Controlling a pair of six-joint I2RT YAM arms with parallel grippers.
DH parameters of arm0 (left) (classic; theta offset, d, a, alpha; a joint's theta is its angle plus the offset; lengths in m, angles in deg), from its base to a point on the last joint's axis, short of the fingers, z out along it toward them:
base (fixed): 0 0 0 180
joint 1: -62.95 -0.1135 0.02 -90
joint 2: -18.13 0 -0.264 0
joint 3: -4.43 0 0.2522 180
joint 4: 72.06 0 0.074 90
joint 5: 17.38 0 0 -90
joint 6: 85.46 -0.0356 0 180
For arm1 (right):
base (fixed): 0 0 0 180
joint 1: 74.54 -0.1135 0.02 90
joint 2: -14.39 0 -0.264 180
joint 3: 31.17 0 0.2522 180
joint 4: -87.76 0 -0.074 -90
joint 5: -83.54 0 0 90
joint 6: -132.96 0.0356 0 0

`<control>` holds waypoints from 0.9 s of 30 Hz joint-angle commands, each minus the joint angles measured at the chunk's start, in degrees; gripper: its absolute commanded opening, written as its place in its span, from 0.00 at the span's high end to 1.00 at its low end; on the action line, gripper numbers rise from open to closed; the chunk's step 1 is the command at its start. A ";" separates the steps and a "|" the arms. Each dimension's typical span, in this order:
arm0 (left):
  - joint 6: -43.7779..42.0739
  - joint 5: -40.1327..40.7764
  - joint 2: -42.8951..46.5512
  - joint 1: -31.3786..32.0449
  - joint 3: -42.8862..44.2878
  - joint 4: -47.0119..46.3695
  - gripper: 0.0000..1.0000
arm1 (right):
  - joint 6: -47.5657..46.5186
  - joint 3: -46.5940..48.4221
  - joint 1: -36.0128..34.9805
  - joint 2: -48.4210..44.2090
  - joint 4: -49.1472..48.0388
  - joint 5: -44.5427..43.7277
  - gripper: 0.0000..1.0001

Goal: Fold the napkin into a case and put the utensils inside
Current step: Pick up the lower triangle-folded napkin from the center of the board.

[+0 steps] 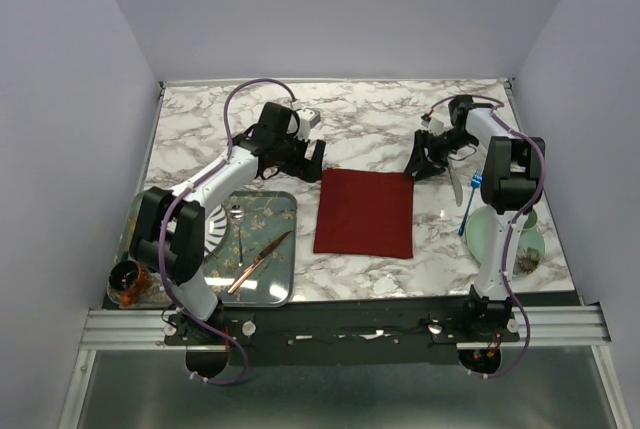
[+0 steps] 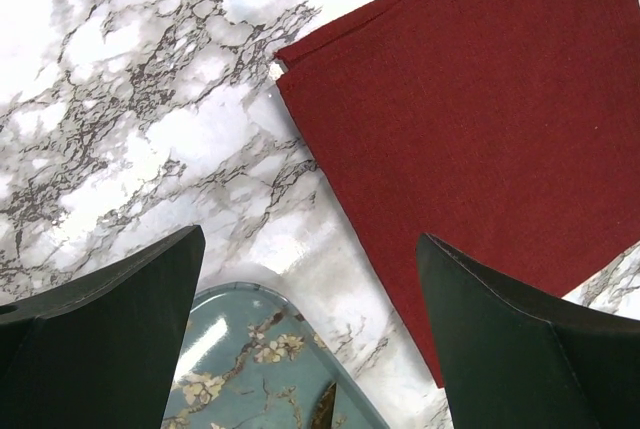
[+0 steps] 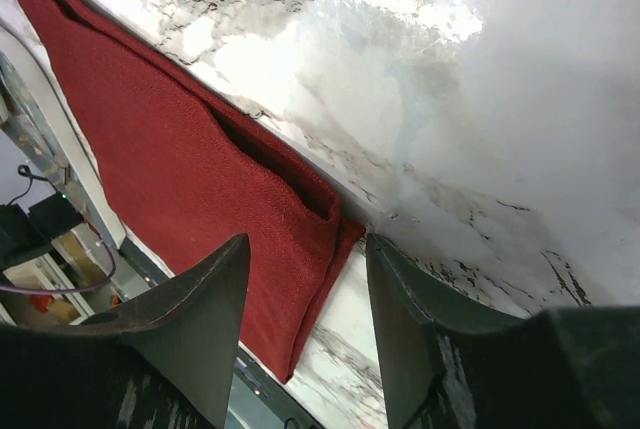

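Comes down to one corner. Finds the right gripper low over the table, jaws apart and clamped on nothing, the gap narrower than the other arm's. Places the napkin beneath and off to one side of it, nearest corner just under the gap and tucked closer to one jaw than the other. Shows stacked layers at that corner, so folded at least once, yet too broad to pass for a case. Offers no clear long axis from above: close to square, stretching away from the tool toward the other arm. Puts the left gripper at the neighbouring corner, jaws spread wide on nothing, cloth ahead and to one side, tray corner showing just back of the gap. Leaves the right arm nearer the cloth than the left, one per corner. Judging by that, calls for a pinch on the layered corner under the right gripper, then a carry across toward the left one to halve the width. Keeps the fork and the pale utensil just behind the right gripper, on the side away from the cloth, by the plate; nearer that arm, so probably its job.
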 commanded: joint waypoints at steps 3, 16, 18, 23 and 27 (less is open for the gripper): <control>0.56 0.60 -0.76 -0.61 1.35 0.61 0.01 | 0.14 1.75 0.24 1.75 1.70 1.15 0.42; 0.56 0.16 -3.04 -1.48 3.73 1.32 0.01 | 0.49 2.45 -0.02 1.84 1.08 -0.69 0.48; 0.56 0.07 -3.31 -1.75 4.08 1.58 0.01 | 0.49 2.80 -0.46 1.84 1.26 -2.10 0.49; 0.48 -0.28 -3.84 -2.19 4.25 1.50 0.01 | -0.92 3.86 -0.55 2.37 1.96 -1.84 0.64; 0.39 -0.54 -4.28 -2.45 4.61 1.67 0.01 | -2.32 4.65 -0.64 2.90 3.11 -1.05 0.66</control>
